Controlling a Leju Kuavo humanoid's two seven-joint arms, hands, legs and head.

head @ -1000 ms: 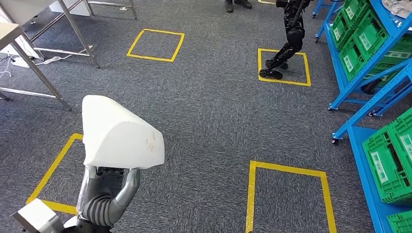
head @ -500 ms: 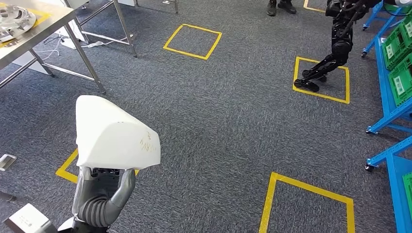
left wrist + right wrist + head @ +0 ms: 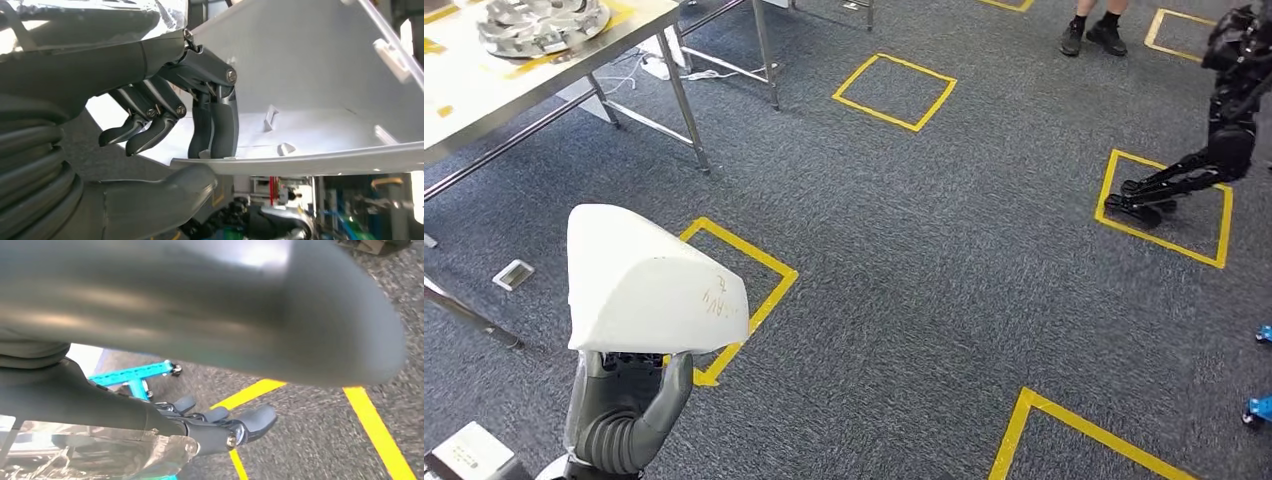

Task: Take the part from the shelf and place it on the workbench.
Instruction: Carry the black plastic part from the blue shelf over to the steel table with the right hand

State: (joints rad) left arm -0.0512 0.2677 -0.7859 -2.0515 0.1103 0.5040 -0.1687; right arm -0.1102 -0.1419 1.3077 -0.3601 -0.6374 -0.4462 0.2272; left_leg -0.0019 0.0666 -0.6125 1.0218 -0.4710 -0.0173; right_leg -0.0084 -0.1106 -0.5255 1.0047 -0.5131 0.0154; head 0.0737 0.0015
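My left hand (image 3: 627,398) holds a large white moulded part (image 3: 649,285) up at the lower left of the head view. In the left wrist view the dark fingers (image 3: 215,125) reach inside the part's hollow white shell (image 3: 320,95) and the thumb presses under its rim. The steel workbench (image 3: 484,85) stands at the upper left, beyond the part. My right hand (image 3: 225,426) hangs over the grey carpet with its fingers stretched out and nothing in them.
A round metal casting (image 3: 542,22) lies on the workbench. Yellow taped squares (image 3: 894,90) mark the carpet. A black robot (image 3: 1214,150) stands at the right, with a person's feet (image 3: 1096,35) at the top. A floor socket (image 3: 513,274) sits near the bench leg.
The whole view has swung left: the blue shelves have slid out on the right and the workbench has come in at the upper left. The white part stays in my left hand.
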